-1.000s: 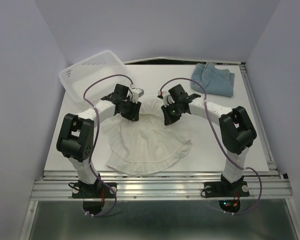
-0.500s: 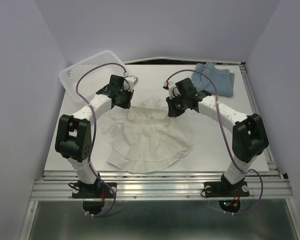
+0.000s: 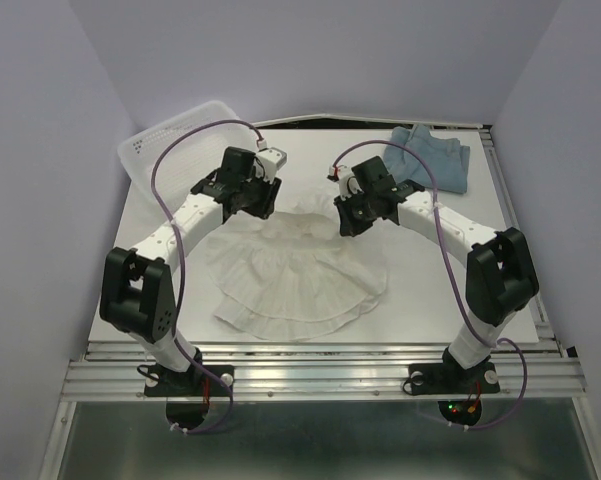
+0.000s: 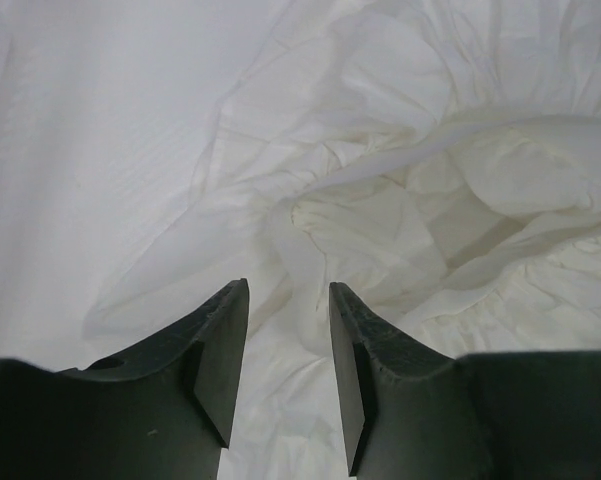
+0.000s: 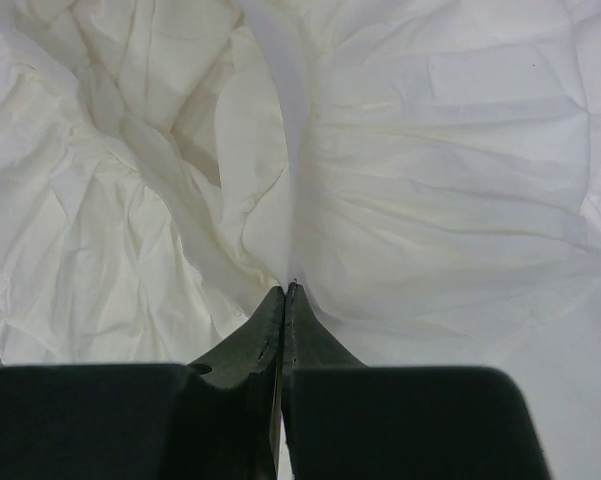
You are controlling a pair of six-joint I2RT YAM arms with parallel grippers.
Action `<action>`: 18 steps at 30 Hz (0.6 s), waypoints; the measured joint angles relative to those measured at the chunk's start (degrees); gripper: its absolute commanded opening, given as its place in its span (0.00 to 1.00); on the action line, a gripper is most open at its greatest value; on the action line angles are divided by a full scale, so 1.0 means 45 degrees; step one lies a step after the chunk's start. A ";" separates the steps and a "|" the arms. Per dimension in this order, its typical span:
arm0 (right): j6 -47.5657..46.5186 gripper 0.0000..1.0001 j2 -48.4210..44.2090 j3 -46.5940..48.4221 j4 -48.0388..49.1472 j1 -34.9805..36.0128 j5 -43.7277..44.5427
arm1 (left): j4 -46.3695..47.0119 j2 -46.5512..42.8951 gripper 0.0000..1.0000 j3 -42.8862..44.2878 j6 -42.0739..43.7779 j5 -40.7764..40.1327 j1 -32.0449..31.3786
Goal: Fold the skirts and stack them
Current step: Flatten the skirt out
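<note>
Left gripper (image 4: 288,288): half-parted, empty, at waist of thin white ruffled cloth skirt (image 3: 300,280); pinch deeply.
Right gripper (image 5: 285,289): clamped on same waist; lift level.

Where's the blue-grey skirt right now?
Top view: the blue-grey skirt lies at the far right corner of the table, just beyond the right gripper, apart from the white skirt.
</note>
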 measured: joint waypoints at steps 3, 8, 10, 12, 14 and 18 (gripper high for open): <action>-0.0015 0.01 0.0000 -0.0005 -0.0005 0.0000 -0.0015 | -0.0126 0.0005 0.50 -0.0495 -0.0141 0.0058 -0.0034; -0.0087 0.01 0.0000 -0.0005 -0.0019 0.0000 -0.0029 | -0.0389 0.0228 0.50 -0.0767 -0.0282 -0.0136 -0.0359; -0.0092 0.01 0.0000 -0.0005 -0.0044 0.0000 -0.0039 | -0.0335 0.0471 0.50 -0.0767 -0.0335 -0.0369 -0.0481; -0.0092 0.01 0.0000 -0.0005 -0.0087 0.0000 -0.0068 | -0.0296 0.0777 0.49 -0.0767 -0.0350 -0.0539 -0.0563; -0.0102 0.01 0.0000 -0.0005 -0.0097 -0.0005 -0.0107 | -0.0262 0.1103 0.48 -0.0758 -0.0355 -0.0767 -0.0578; -0.0185 0.01 0.0000 -0.0010 -0.0112 -0.0005 -0.0121 | -0.0374 0.2103 0.46 -0.0291 -0.0393 -0.1180 -0.0573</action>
